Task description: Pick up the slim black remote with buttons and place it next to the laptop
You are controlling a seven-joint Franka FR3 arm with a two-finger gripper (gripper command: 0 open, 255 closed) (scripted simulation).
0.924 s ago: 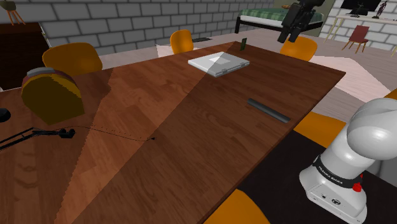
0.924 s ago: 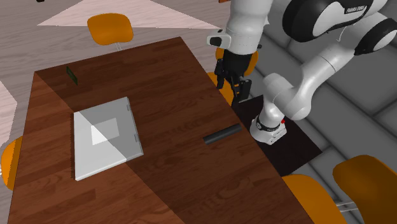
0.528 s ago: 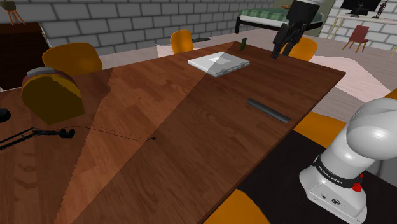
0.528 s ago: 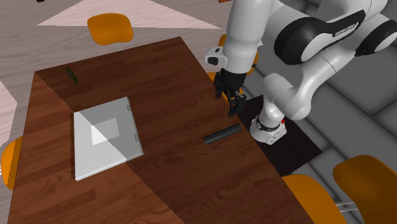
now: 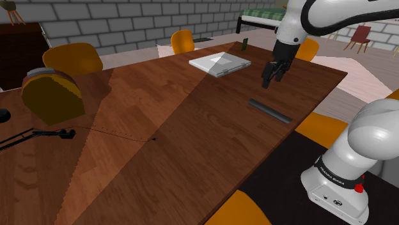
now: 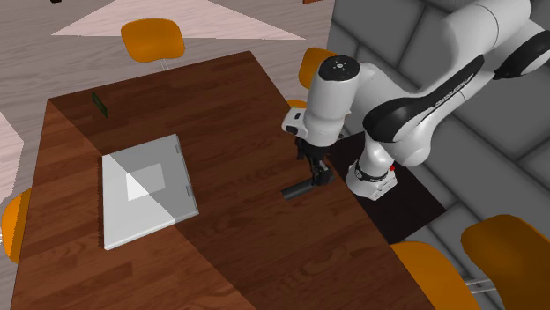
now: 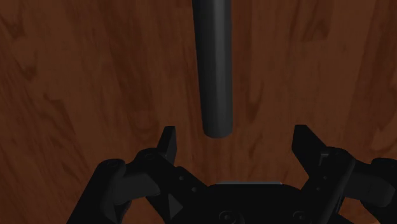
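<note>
Closing here, the spread black claw (image 7: 235,135) would pinch only air above the slim dark bar remote (image 7: 215,63), near its end.

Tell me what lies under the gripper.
Under the open gripper lies one end of the dark remote, flat on the brown wooden table, in line with the gap between the fingers, untouched. In the second exterior view the gripper covers that end.
</note>
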